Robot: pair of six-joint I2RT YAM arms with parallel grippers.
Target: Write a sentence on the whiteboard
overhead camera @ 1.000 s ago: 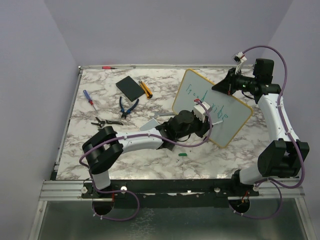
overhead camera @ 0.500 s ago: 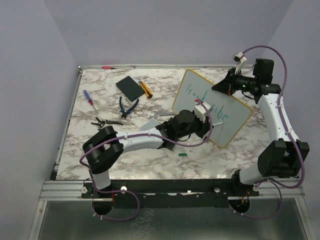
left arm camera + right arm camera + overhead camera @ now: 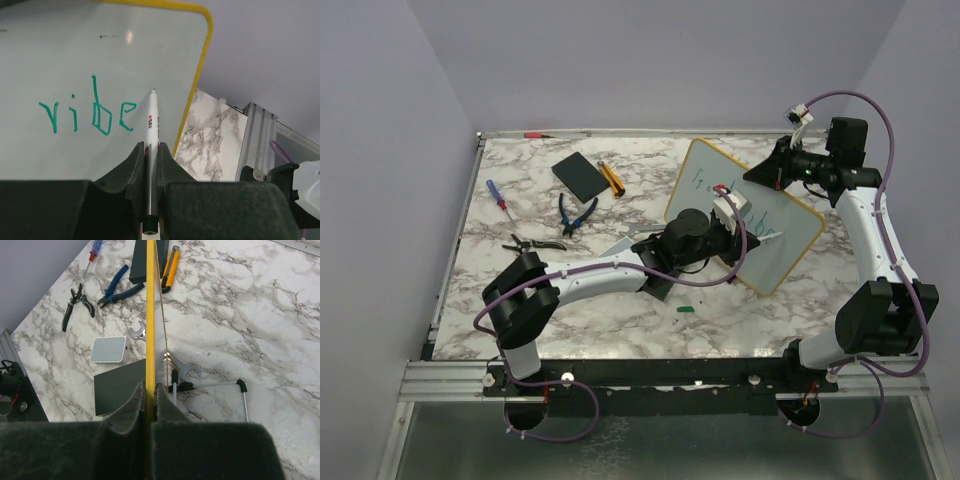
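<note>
The whiteboard stands tilted on its lower edge at the right of the table, yellow rim around it. My right gripper is shut on its upper rim, seen edge-on in the right wrist view, jaws pressed on both sides. My left gripper is shut on a white marker, jaws tight on the barrel. The marker tip sits just right of the green word "vibe", very near the board. The sentence shows as one green line along the board.
On the marble table: a black slab, an orange knife, blue pliers, a screwdriver, black cutters, a green cap. In front of the board lie a pale pad and another black slab, behind it wrenches and a wire stand.
My left gripper has moved up and away along the board with the marker. The right gripper and the board have stayed put.
</note>
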